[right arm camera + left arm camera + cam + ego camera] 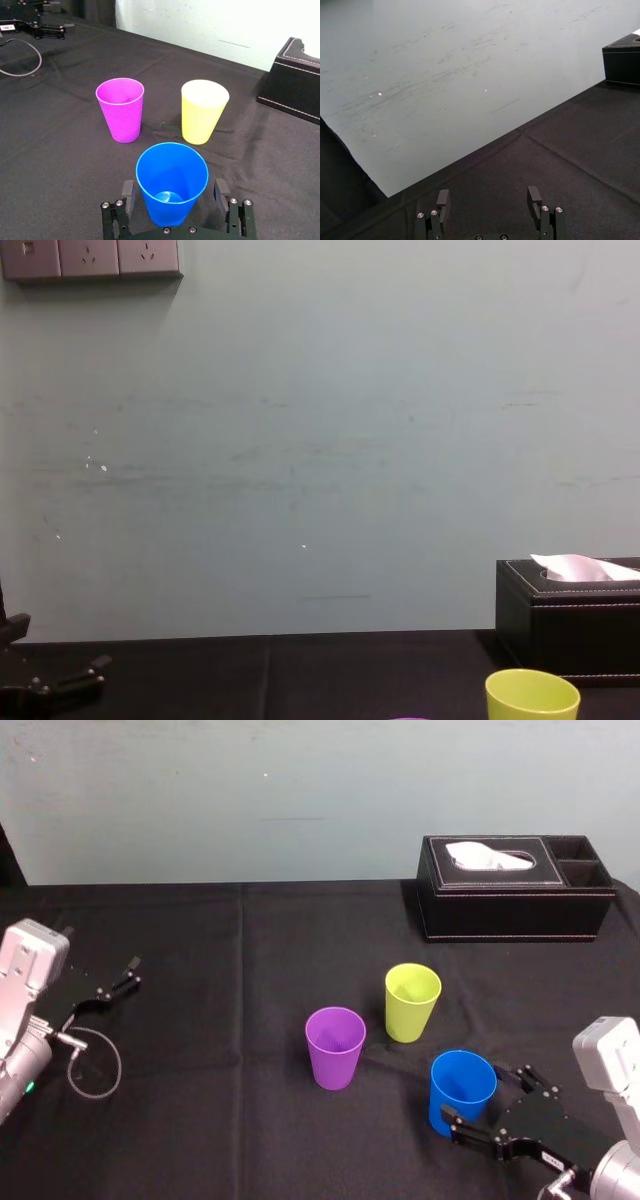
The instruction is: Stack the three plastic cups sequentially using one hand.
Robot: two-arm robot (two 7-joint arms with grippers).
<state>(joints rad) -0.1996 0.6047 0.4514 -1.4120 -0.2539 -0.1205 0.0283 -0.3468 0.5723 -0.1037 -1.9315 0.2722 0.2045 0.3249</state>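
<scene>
Three plastic cups stand upright on the black cloth. The purple cup (335, 1047) (120, 116) is left of the lime cup (412, 1001) (203, 111) (532, 696). Nearest to me is the blue cup (462, 1091) (171, 183). My right gripper (486, 1093) (173, 192) is open, with one finger on either side of the blue cup's lower half and a small gap at each side. My left gripper (133, 973) (489, 198) rests open and empty at the table's far left.
A black tissue box (514, 887) (296, 80) (570, 615) stands at the back right, behind the lime cup. A loop of cable (95, 1065) lies by the left arm. Bare cloth stretches between the left gripper and the cups.
</scene>
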